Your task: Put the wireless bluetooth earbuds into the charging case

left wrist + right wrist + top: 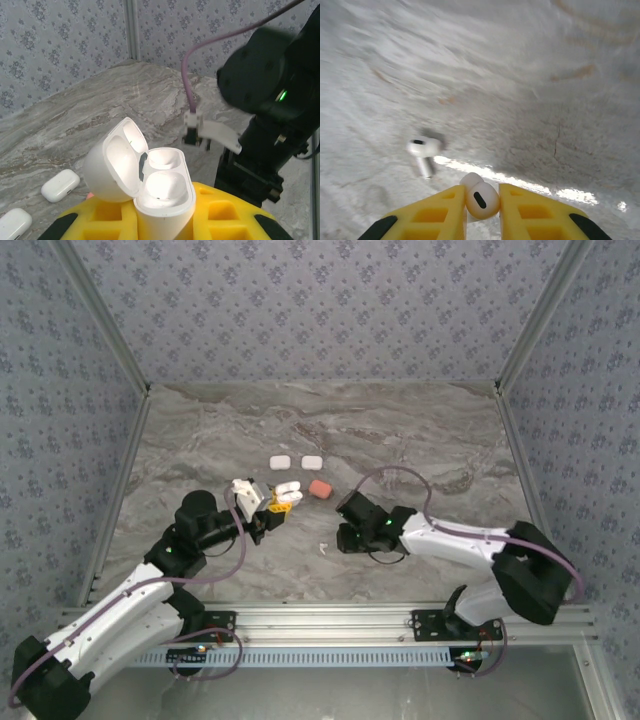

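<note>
- Left arm reaches in from the near-left. I see the left gripper (162,222) with its yellow fingers pressed together on the base of an open white pebble-shaped charging case (162,192).
- The case is held upright, with its hinged lid swung back to the left. In the left wrist view both earbud wells look pale and glossy, and I cannot tell whether either is filled.
- In the overhead view the held case sits left of centre over the grey-veined marble tabletop (420,440).
- Just beyond it, two closed white plastic cases (279,461) lie side by side on the marble, slightly apart.
- A closed salmon-pink rounded case (320,488) lies just right of the held case.
- Right arm comes in from the near-right, wrist bent down toward the table centre.
- The right gripper (482,212) has its yellow fingers clamped on a small white stemmed earbud (481,200), which stands just above the marble.
- A second white earbud (423,150) lies loose on the marble, near the right gripper and to its left in the wrist view. It is blurred there.
</note>
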`<action>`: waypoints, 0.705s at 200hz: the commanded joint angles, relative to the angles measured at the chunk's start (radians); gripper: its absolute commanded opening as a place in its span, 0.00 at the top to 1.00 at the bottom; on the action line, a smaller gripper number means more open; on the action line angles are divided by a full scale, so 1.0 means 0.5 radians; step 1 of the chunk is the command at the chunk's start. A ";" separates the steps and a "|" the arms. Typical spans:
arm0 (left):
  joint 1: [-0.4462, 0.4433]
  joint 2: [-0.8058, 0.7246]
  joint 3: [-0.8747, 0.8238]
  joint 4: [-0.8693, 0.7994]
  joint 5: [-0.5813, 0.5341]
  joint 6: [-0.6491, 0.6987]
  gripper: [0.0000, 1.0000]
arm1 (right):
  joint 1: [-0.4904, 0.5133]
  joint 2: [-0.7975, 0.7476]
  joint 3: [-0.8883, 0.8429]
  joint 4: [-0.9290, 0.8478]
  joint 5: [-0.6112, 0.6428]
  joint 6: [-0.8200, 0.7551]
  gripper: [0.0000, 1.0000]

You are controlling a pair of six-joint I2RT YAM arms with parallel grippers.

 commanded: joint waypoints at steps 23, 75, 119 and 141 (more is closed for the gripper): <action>-0.014 -0.013 -0.012 0.193 0.180 -0.150 1.00 | -0.072 -0.489 0.176 -0.012 0.093 -0.712 0.77; -0.023 0.100 0.100 0.250 0.376 -0.198 1.00 | -0.115 -0.702 0.513 -0.012 -0.116 -1.409 0.77; -0.042 0.186 0.164 0.350 0.510 -0.266 1.00 | -0.083 -0.658 0.669 0.065 -0.308 -1.704 0.77; -0.045 0.179 0.163 0.381 0.506 -0.279 1.00 | -0.050 -0.621 0.678 0.065 -0.306 -1.764 0.77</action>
